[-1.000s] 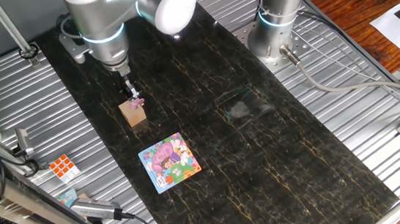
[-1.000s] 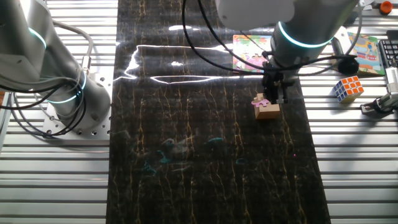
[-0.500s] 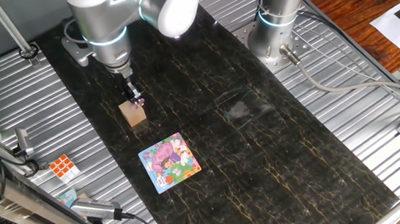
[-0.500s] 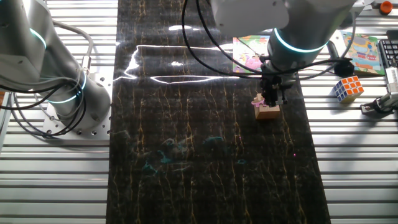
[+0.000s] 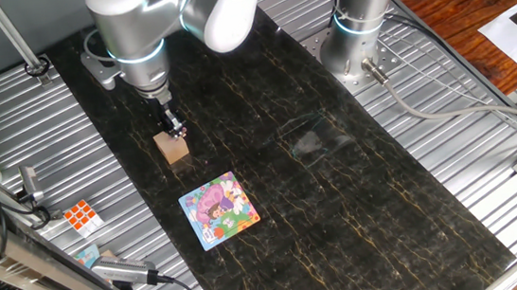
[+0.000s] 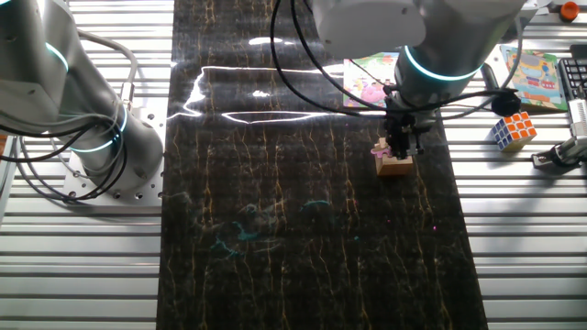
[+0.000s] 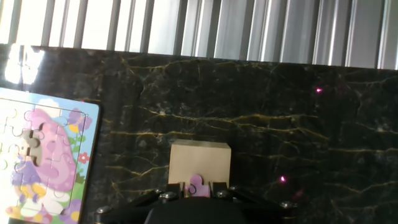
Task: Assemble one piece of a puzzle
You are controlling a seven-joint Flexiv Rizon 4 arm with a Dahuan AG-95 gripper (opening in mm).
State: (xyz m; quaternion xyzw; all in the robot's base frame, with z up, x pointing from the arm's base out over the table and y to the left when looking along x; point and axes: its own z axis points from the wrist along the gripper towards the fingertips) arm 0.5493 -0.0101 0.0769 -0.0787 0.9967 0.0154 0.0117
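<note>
Gripping the tiny pink-purple knobbed jigsaw piece, the two-finger gripper has closed within the last second and risen slightly off the tan wooden cube; pickup looks secured; blue-bordered cartoon puzzle board lies nearby.

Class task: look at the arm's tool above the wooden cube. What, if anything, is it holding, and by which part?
The tool holds the piece, pinched at its lower edge; its knobbed top shows above the cube.
</note>
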